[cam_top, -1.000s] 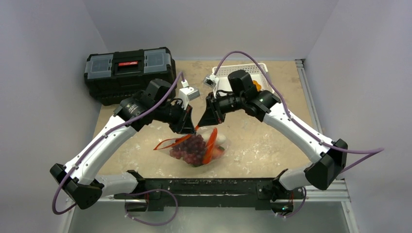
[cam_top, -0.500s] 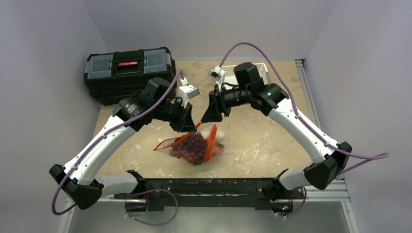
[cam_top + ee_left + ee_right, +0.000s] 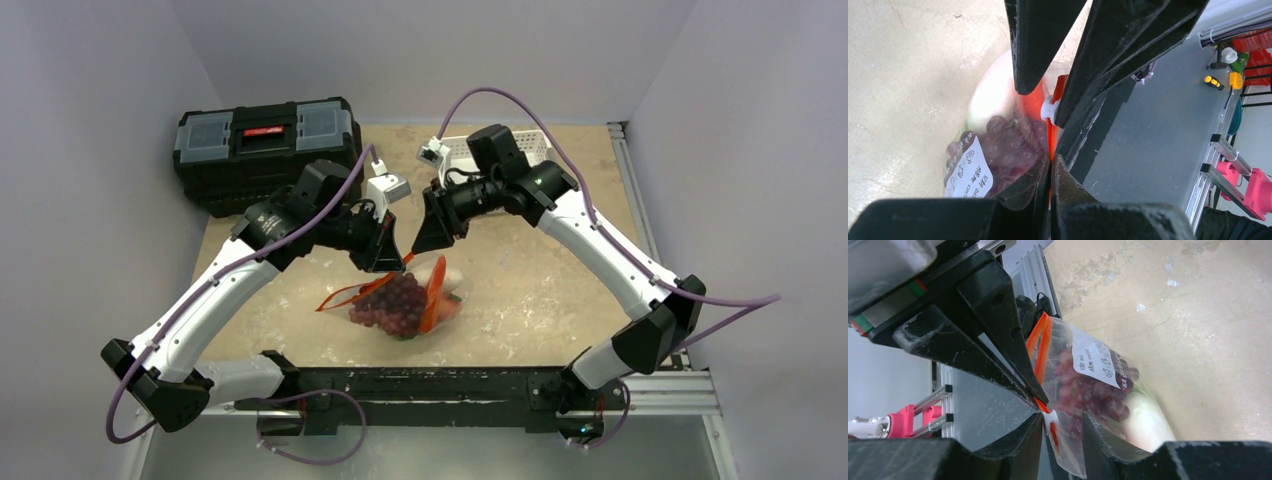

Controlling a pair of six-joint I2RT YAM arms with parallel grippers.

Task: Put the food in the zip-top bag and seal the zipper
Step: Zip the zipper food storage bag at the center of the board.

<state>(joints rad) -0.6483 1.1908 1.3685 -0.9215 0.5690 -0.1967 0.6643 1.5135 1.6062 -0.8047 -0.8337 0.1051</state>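
Note:
The zip-top bag (image 3: 405, 305) lies near the table's front middle, holding purple-red grapes (image 3: 395, 300), a white bulb (image 3: 1148, 420) and orange pieces. Its white label (image 3: 967, 170) faces the back of the table. My left gripper (image 3: 392, 262) is shut on the orange-red zipper strip (image 3: 1050, 150) at the bag's raised mouth. My right gripper (image 3: 422, 245) is right beside it, open, with the white slider tab (image 3: 1050, 419) between its fingers and touching one of them. The slider also shows in the left wrist view (image 3: 1047, 109), just past my left fingertips.
A black toolbox (image 3: 265, 150) stands at the back left. A white slotted basket (image 3: 535, 148) sits at the back right behind the right arm. The black base rail (image 3: 420, 385) runs along the near edge.
The right arm's wrist has risen and shifted slightly left, bringing its fingers around the slider. The bag's mouth has lifted a little. The left gripper holds still on the strip.

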